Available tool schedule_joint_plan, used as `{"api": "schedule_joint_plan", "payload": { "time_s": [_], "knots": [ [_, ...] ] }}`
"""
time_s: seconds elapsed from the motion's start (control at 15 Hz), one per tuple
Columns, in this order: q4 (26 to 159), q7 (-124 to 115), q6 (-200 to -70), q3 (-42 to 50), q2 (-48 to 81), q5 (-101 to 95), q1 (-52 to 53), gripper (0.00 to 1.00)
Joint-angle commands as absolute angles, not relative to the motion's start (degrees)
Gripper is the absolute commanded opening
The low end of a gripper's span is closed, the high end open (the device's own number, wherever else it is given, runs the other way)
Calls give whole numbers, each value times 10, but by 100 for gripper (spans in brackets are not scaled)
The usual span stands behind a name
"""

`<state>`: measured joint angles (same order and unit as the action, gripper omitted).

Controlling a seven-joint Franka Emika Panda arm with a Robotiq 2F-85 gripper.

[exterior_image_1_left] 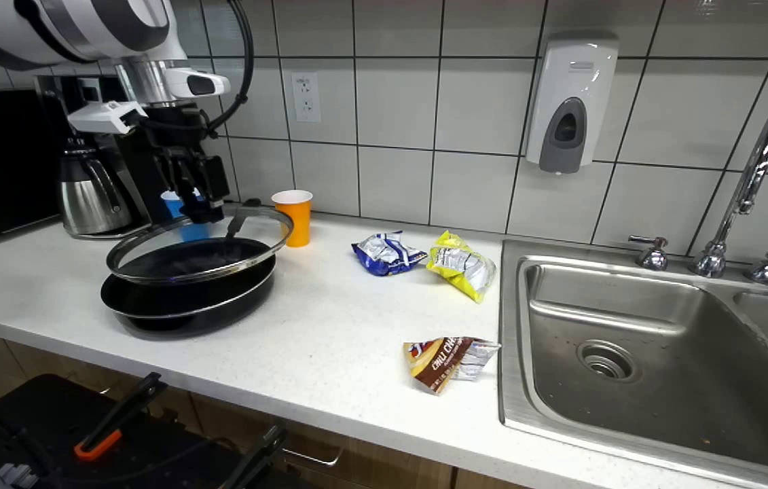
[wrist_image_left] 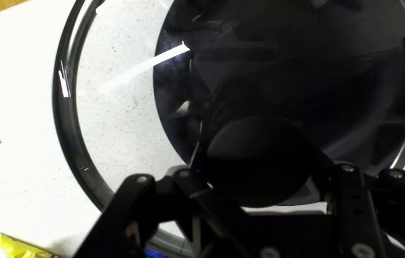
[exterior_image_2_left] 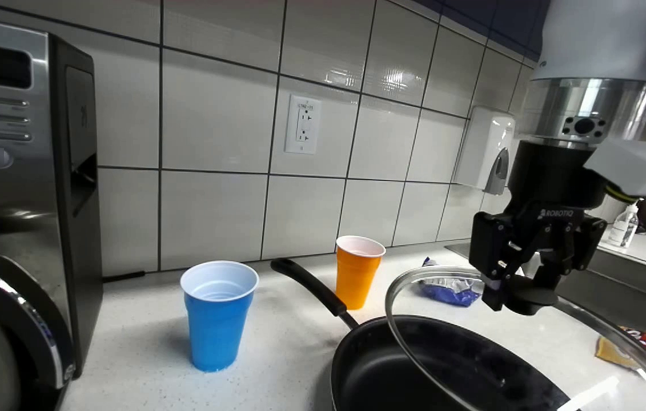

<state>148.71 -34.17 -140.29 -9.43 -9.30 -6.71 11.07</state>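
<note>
My gripper is shut on the black knob of a clear glass lid. The lid has a metal rim and hangs above a black frying pan, apart from it. In an exterior view the lid reaches past the pan to one side, and the pan shows through the glass. Counter lies under part of the lid in the wrist view. The pan's black handle points toward the tiled wall. Under the arm, my gripper's fingertips are partly hidden behind the knob in the wrist view.
Near the pan stand an orange cup and a blue cup. Farther along the counter lie a blue bag, a yellow bag and a brown bag, beside a steel sink. A steel carafe stands behind the arm.
</note>
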Motion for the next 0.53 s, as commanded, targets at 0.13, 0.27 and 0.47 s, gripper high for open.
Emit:
{"api": "schedule_joint_plan", "payload": {
  "time_s": [0.13,0.27,0.47],
  "knots": [
    [1561,-280,-1408,-73,-191,-51,66,38],
    [1585,-261,-1406,-62,-216,-51,50,38],
    [1619,-236,-1408,-44,-250,-48,29,38]
  ]
}}
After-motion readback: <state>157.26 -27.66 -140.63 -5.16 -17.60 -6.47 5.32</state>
